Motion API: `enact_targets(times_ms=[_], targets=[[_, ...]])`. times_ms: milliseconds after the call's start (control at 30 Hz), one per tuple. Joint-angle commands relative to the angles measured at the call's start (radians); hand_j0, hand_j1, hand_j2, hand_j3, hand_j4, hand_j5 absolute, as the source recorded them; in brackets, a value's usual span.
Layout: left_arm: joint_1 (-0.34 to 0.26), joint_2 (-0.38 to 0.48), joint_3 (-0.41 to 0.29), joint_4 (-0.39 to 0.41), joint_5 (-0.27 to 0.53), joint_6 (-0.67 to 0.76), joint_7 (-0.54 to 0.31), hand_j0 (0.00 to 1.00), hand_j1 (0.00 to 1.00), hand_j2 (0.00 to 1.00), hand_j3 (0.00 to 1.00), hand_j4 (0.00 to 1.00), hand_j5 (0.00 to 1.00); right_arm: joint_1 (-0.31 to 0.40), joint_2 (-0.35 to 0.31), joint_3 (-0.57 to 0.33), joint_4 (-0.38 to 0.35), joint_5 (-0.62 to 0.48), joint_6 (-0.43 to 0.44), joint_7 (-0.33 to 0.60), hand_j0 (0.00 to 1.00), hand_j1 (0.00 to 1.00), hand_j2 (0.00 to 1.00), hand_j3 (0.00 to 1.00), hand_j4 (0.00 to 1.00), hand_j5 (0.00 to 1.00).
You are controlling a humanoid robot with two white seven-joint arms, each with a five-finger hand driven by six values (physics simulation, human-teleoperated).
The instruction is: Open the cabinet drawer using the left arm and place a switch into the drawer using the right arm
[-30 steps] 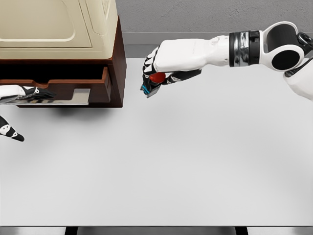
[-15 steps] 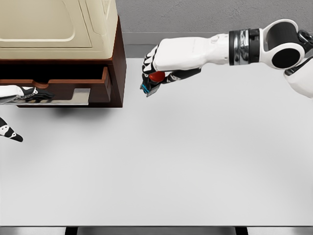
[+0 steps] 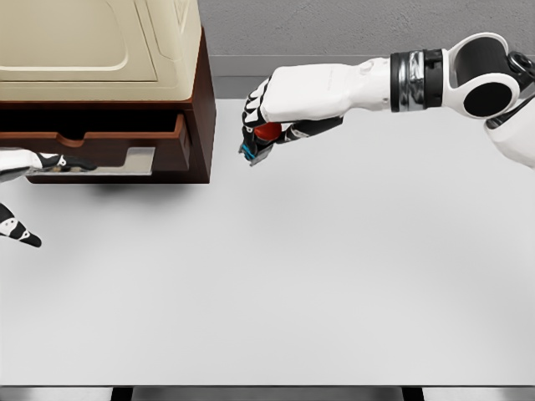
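Note:
A brown cabinet (image 3: 206, 92) stands at the back left of the table. Its drawer (image 3: 109, 140) is pulled out a little, with a dark gap above its front and a silver handle (image 3: 121, 162) below. My left hand (image 3: 25, 171) is at the picture's left edge, fingers stretched toward the handle's left end and thumb spread well below, holding nothing. My right hand (image 3: 261, 138) hovers just right of the cabinet, above the table, shut on a small switch (image 3: 266, 132) with a red button and a dark base.
A cream-coloured appliance (image 3: 100, 42) sits on top of the cabinet. The white table (image 3: 292, 276) stretches in front and to the right. A grey wall runs behind it.
My left hand has shifted slightly at the handle, baring more of it. The right hand with the switch has barely shifted. The drawer front has slid back in slightly.

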State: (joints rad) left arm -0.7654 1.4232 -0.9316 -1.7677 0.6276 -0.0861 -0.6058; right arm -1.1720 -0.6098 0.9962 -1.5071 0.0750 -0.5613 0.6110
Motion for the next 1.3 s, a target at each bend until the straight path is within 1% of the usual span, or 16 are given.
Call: enact_targets(times_ms=[0, 133, 433, 767, 833, 900, 1000, 1067, 1133, 1267], targets=[[0.0, 0.005, -0.01, 0.002, -0.029, -0.001, -0.005, 1.0, 1.0, 1.0, 1.0, 1.0, 1.0, 0.0, -0.001, -0.002, -0.001, -0.006, 0.003, 0.0, 0.47, 0.47, 0.47, 0.47, 0.47, 0.47], [0.0, 0.028, -0.01, 0.001, -0.029, -0.001, -0.005, 1.0, 1.0, 1.0, 1.0, 1.0, 1.0, -0.002, -0.001, -0.002, -0.001, -0.006, 0.006, 0.0, 0.47, 0.47, 0.47, 0.47, 0.47, 0.47], [-0.003, 0.029, -0.001, 0.002, -0.031, -0.001, -0.005, 1.0, 1.0, 1.0, 1.0, 1.0, 1.0, -0.009, 0.013, -0.002, -0.001, -0.006, 0.006, 0.0, 0.47, 0.47, 0.47, 0.47, 0.47, 0.47], [-0.006, 0.033, 0.002, 0.002, -0.029, -0.017, -0.005, 1.0, 1.0, 1.0, 1.0, 1.0, 1.0, -0.009, 0.013, -0.002, -0.001, -0.006, 0.011, 0.0, 0.47, 0.47, 0.47, 0.47, 0.47, 0.47], [-0.009, 0.033, 0.004, 0.002, -0.02, -0.047, -0.005, 1.0, 1.0, 1.0, 1.0, 1.0, 1.0, -0.011, 0.013, -0.002, -0.001, -0.006, 0.012, 0.0, 0.47, 0.47, 0.47, 0.47, 0.47, 0.47], [-0.011, 0.033, 0.005, 0.002, -0.016, -0.049, -0.005, 1.0, 1.0, 1.0, 1.0, 1.0, 1.0, -0.012, 0.013, -0.002, -0.004, -0.006, 0.012, 0.0, 0.47, 0.47, 0.47, 0.47, 0.47, 0.47], [-0.012, 0.042, 0.017, 0.002, -0.009, -0.049, -0.005, 1.0, 1.0, 1.0, 1.0, 1.0, 1.0, -0.015, 0.015, -0.002, -0.007, -0.006, 0.014, 0.0, 0.47, 0.47, 0.47, 0.47, 0.47, 0.47], [-0.014, 0.04, 0.033, 0.002, 0.001, -0.073, -0.005, 1.0, 1.0, 1.0, 1.0, 1.0, 1.0, -0.017, 0.019, -0.002, -0.007, -0.006, 0.014, 0.0, 0.47, 0.47, 0.47, 0.47, 0.47, 0.47], [-0.02, 0.042, 0.043, 0.002, 0.015, -0.101, -0.005, 1.0, 1.0, 1.0, 1.0, 1.0, 1.0, -0.017, 0.019, -0.002, -0.007, -0.006, 0.014, 0.0, 0.47, 0.47, 0.47, 0.47, 0.47, 0.47], [-0.04, 0.042, 0.046, 0.002, 0.03, -0.107, -0.005, 1.0, 1.0, 1.0, 1.0, 1.0, 1.0, -0.023, 0.028, -0.002, -0.01, -0.006, 0.015, 0.0, 0.47, 0.47, 0.47, 0.47, 0.47, 0.47]])
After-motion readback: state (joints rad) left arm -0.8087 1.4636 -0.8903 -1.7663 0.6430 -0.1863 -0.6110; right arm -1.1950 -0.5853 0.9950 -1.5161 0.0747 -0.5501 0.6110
